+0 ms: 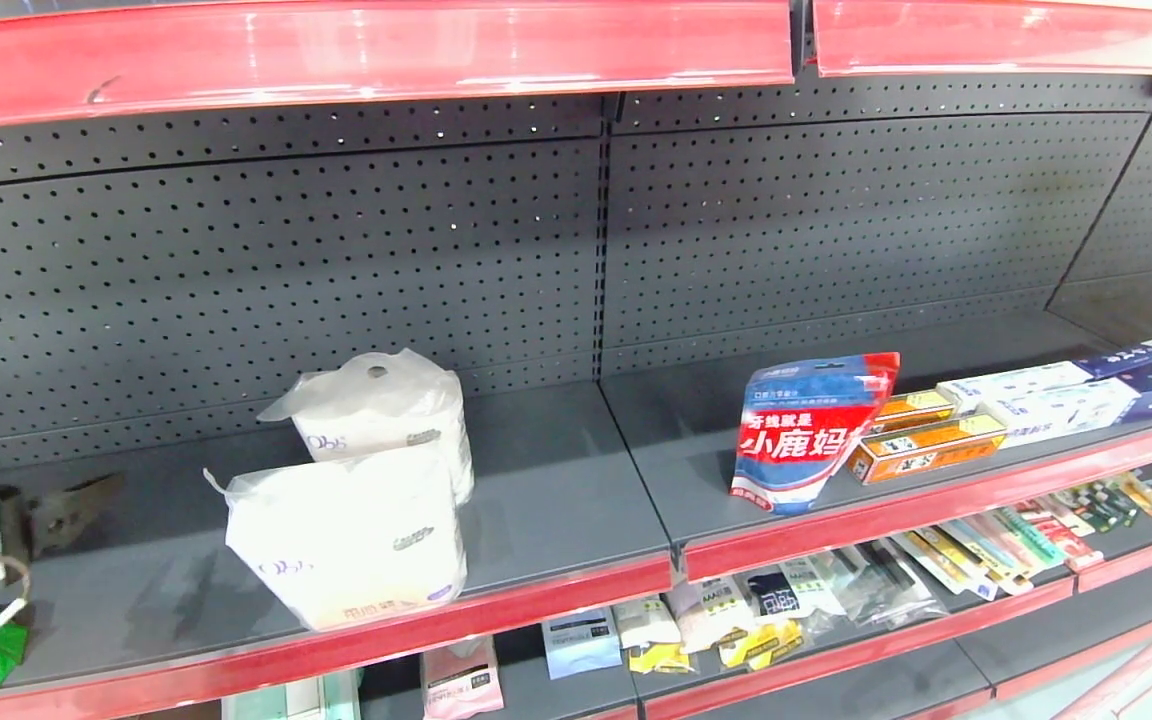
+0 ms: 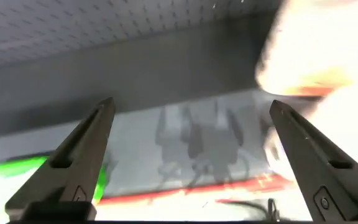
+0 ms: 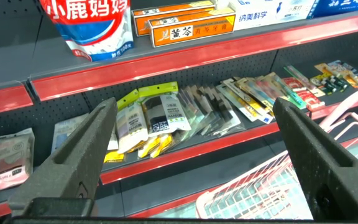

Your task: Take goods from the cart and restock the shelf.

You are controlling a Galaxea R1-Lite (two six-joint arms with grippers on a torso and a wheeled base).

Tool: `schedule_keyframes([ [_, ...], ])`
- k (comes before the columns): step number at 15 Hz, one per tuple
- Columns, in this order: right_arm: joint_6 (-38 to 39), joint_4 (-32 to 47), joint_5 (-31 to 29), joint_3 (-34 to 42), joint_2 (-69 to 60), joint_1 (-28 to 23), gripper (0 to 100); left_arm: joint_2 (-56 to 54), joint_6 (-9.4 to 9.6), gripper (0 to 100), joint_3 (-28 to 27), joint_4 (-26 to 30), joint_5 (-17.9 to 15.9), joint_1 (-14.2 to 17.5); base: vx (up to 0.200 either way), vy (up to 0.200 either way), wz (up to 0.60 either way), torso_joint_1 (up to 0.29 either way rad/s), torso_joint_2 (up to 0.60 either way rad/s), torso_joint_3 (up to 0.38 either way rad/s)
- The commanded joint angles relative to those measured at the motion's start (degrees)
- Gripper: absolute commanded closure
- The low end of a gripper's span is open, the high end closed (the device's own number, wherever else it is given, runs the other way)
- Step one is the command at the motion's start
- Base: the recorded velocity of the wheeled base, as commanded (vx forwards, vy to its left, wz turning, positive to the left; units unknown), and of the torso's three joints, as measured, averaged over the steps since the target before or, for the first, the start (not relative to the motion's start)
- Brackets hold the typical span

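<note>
Standing white plastic-wrapped tissue pack (image 1: 351, 545)

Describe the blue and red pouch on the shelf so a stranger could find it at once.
Look at the grey shelf with the red front edge, on its right-hand section past the centre divider. The pouch stands near the front edge, just left of the orange boxes. It alone is a soft standing bag, blue with a red band; its neighbours are flat-lying cartons.
</note>
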Motion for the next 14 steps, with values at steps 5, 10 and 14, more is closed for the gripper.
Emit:
schedule_keyframes([
  [5,-0.04,0.07,-0.02,0.01,0.09,0.05,0,-44.70,-0.29,0,12.42,13.56,-10.26,-2.99,0.000,0.000,0.00,0.000,0.00,0.000],
  [10,-0.04,-0.02,-0.02,0.01,0.09,-0.04,0,-54.37,-1.17,0,25.43,12.68,-7.28,-2.99,0.000,0.000,0.00,0.000,0.00,0.000],
  [14,-0.04,-0.02,-0.02,0.01,0.09,-0.04,0,-54.28,-6.26,0,29.82,7.14,1.78,-2.73,0.000,0.000,0.00,0.000,0.00,0.000],
])
